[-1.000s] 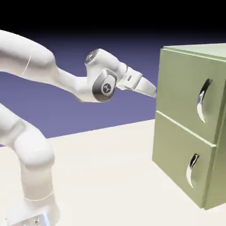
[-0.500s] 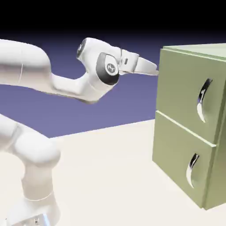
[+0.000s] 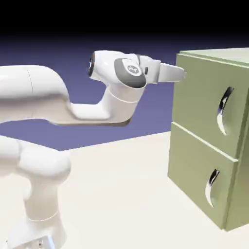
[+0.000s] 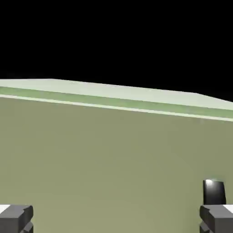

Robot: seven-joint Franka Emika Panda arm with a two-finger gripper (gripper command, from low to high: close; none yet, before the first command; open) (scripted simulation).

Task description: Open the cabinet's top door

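The pale green cabinet [image 3: 220, 54] stands at the exterior view's right. Its top door [image 3: 202, 95] is shut and carries a curved silver handle [image 3: 223, 110]. My gripper [image 3: 181, 75] points level at the door's upper left corner, close in front of it and well left of the handle. In the hand view the top door [image 4: 113, 159] fills the lower half below the cabinet's top edge. My gripper [image 4: 116, 219] is open, its fingertips [image 4: 16, 217] wide apart with nothing between them. A bit of the handle [image 4: 214, 191] shows just above the right tip.
Below the top door is the lower door [image 3: 192, 165], shut, with its own curved handle [image 3: 211, 186]. The cream table [image 3: 121, 194] stretches between the robot's base and the cabinet. My arm's elbow hangs over the table's left part.
The hand has risen and swung right, from a downward tilt to level, ending close to the top door's upper left corner. The jaws stayed open.
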